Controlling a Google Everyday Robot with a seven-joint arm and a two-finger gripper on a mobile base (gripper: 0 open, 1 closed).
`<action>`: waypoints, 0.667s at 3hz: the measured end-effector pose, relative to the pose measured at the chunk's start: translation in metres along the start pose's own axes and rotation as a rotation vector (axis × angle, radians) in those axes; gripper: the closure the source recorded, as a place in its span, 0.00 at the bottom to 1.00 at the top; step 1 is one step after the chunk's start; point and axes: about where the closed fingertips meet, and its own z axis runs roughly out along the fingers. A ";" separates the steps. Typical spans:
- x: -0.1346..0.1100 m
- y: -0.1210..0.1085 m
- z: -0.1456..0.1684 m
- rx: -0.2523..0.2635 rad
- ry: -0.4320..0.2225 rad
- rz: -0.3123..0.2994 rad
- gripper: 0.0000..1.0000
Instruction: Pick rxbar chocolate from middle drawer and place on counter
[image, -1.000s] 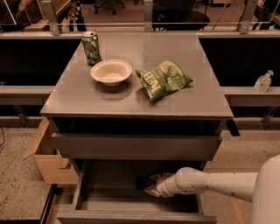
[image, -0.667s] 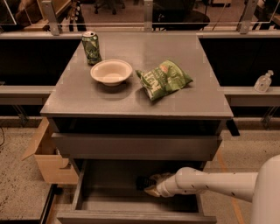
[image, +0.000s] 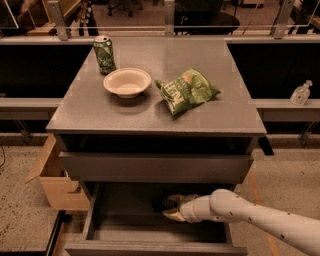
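Grey worktop (image: 150, 117) above the open middle drawer (image: 150, 248), arm reaching in; only the arm has moved vs. 1 s ago.
End effector (image: 173, 209) sits at the rxbar chocolate (image: 159, 203), mid-drawer toward the back; gripper is shut. The rise suggests the grasp is made, lift begun. Count: 1 bar; on worktop 1 can (image: 104, 54), 1 bowl (image: 127, 82), 1 chip bag (image: 187, 90).
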 end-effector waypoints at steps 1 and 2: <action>-0.026 0.002 -0.018 -0.006 -0.091 -0.057 1.00; -0.039 0.003 -0.021 -0.076 -0.132 -0.080 1.00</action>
